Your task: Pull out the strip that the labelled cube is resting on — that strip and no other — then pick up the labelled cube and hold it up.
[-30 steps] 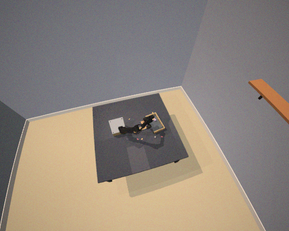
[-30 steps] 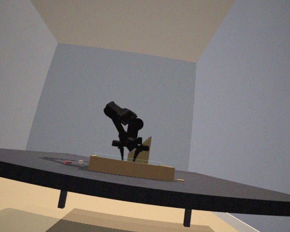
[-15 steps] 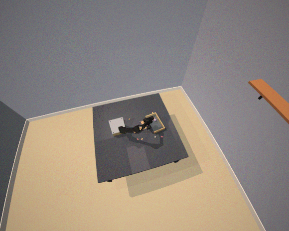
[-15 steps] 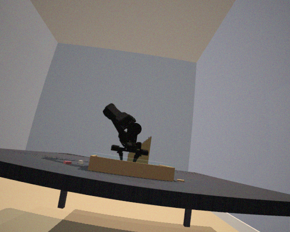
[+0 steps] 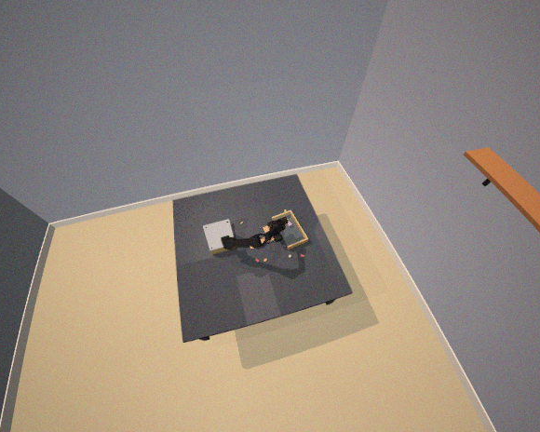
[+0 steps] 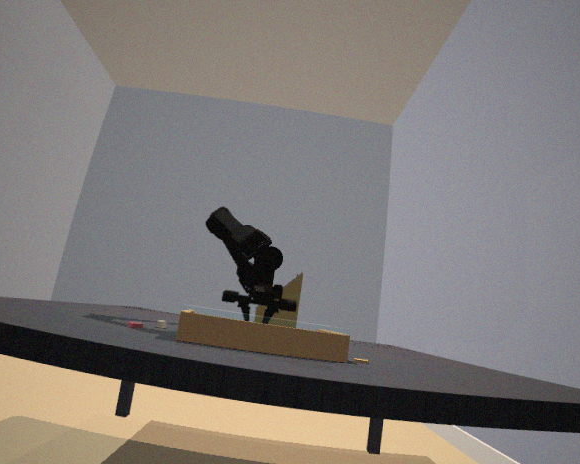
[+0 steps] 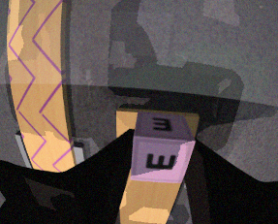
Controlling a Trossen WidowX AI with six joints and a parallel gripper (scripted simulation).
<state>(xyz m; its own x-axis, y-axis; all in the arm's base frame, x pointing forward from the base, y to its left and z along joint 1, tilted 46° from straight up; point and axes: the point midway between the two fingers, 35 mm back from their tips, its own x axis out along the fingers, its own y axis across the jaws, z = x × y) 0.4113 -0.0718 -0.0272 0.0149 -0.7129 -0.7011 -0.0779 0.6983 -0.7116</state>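
The labelled cube (image 7: pixel 163 149) (image 5: pixel 290 223) is pale purple with a black E on its faces. It stands over the far end of a plain wooden strip (image 7: pixel 146 200) in the wrist view. My gripper (image 7: pixel 158 138) (image 6: pixel 256 319) is shut on the cube, with one fingertip against each side. Whether the cube still touches the strip cannot be told. The black fingers hide parts of the strip's edges. Another wooden strip (image 7: pixel 25 96) with purple zigzag lines lies to the left, between short grey guides.
A low wood-walled enclosure (image 5: pixel 300 227) (image 6: pixel 261 335) with a clear panel surrounds the gripper's area. A tan upright board (image 6: pixel 292 300) stands behind it. A pale box (image 5: pixel 219 235) is by the arm's base. A red piece (image 5: pixel 302 255) (image 6: pixel 135 325) and a white piece (image 5: pixel 290 256) (image 6: pixel 162 324) lie outside.
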